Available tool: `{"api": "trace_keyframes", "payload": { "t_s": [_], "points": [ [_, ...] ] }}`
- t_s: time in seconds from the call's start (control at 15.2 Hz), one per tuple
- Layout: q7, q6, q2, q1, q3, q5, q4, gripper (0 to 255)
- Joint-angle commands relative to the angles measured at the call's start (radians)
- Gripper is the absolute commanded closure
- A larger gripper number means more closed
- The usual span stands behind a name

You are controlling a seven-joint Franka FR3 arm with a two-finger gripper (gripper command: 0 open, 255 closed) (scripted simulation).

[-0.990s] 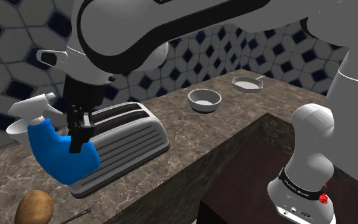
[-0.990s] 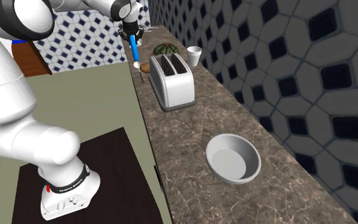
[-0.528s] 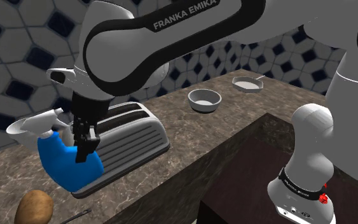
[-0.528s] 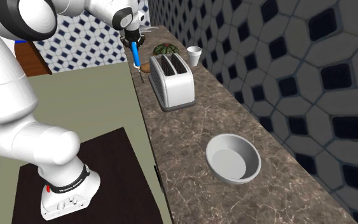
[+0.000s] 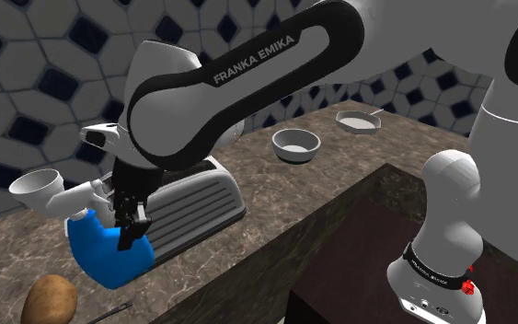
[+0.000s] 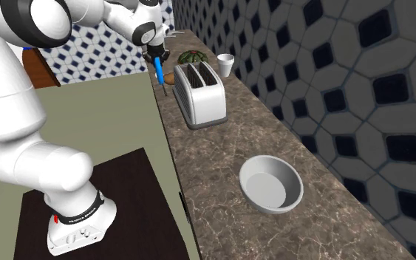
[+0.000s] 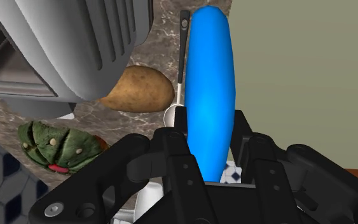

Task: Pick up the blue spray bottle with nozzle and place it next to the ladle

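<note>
Blue spray bottle [image 5: 108, 260] is pinched tight in the black claw [image 5: 130, 230] (near a ladle [image 7: 182, 57] and potato [image 7: 139, 89]) by the worktop [image 5: 339, 184] edge

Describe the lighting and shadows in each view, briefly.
Shoulder view: dim, with dark wall tiles; the blue spray bottle is its most vivid colour. Second exterior view: brighter and even, with soft shading inside the bowl and no hard shadow on the counter beside it. Wrist view: the spray bottle reads flat bright blue, and the black tool clasping it shows only faint grey edges.
</note>
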Motion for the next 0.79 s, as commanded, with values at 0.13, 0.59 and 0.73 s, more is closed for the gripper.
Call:
{"api": "trace_keyframes", "payload": {
  "t_s": [0.13, 0.59, 0.73],
  "points": [
    [-0.028, 0.044, 0.021, -0.003, 0.007, 0.025, -0.025, 255],
    [-0.081, 0.114, 0.068, -0.01, 0.024, 0.072, -0.055, 255],
    [-0.096, 0.134, 0.083, -0.013, 0.03, 0.087, -0.061, 255]
  ]
}}
